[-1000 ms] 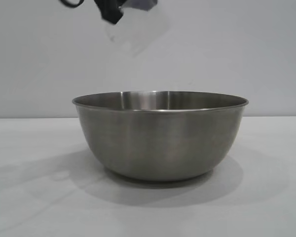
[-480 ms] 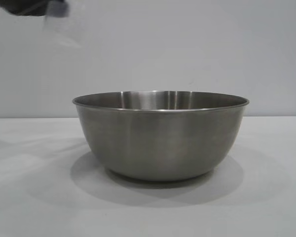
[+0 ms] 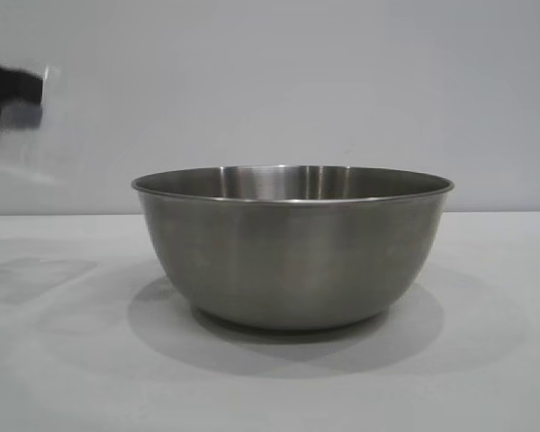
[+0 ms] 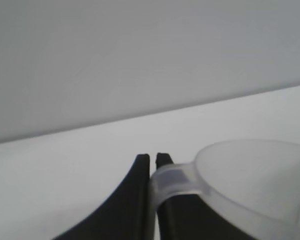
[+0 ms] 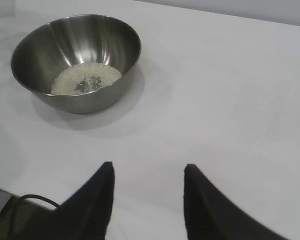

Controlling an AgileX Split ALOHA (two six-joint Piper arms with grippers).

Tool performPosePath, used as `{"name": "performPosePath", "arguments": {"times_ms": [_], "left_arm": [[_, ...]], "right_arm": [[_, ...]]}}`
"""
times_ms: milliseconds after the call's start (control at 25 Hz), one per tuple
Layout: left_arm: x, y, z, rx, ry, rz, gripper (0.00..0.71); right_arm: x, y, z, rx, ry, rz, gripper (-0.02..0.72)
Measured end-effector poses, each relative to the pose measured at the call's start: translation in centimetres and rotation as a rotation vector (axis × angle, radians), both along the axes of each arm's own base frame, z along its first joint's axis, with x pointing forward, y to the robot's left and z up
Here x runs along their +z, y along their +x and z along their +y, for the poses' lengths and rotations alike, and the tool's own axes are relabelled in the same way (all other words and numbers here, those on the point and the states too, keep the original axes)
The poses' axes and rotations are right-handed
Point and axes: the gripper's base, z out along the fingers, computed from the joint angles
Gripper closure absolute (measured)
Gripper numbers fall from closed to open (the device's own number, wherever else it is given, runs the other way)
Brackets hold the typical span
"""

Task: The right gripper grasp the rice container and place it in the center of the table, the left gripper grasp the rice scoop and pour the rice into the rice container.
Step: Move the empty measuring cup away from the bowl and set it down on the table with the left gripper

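The table (image 3: 486, 378), draped in white cloth, carries the rice container (image 3: 292, 247), the landmark here: a steel bowl standing upright near the centre. Inside the container, on its floor, lies the rice (image 5: 85, 79) as a shallow pale patch; the pour is judged done.

The right gripper (image 5: 146, 200) is well apart from the container, low over bare cloth, its fingers spread wide and holding nothing.

The left gripper (image 4: 153, 165) is above and to the left of the container, clear of its rim, at the edge of the exterior view. Its fingers are pinched nearly together on the thin handle of the rice scoop (image 4: 250, 180), which looks empty in the left wrist view; in the exterior view the scoop (image 3: 22, 144) is only a pale smear.

Risks, as judged: the narrow handle may twist or slip in the pinch, tipping the scoop if it is set down; a right-arm move toward the container could nudge it and scatter grains.
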Motion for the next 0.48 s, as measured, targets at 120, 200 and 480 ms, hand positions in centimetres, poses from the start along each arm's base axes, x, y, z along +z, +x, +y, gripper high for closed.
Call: {"name": "performPosePath", "arguments": {"times_ms": [120, 200, 480], "left_arm": [[0.02, 0.00, 0.00, -0.002, 0.005, -0.004, 0.710], [0.02, 0.00, 0.00, -0.002, 0.008, -0.004, 0.710], [-0.05, -0.02, -0.06, -0.010, 0.013, -0.004, 0.660]], "right_arm": [[0.00, 0.00, 0.00, 0.000, 0.000, 0.000, 0.389], [0.00, 0.00, 0.00, 0.000, 0.000, 0.000, 0.389], [0.00, 0.00, 0.00, 0.000, 0.000, 0.000, 0.389]]}}
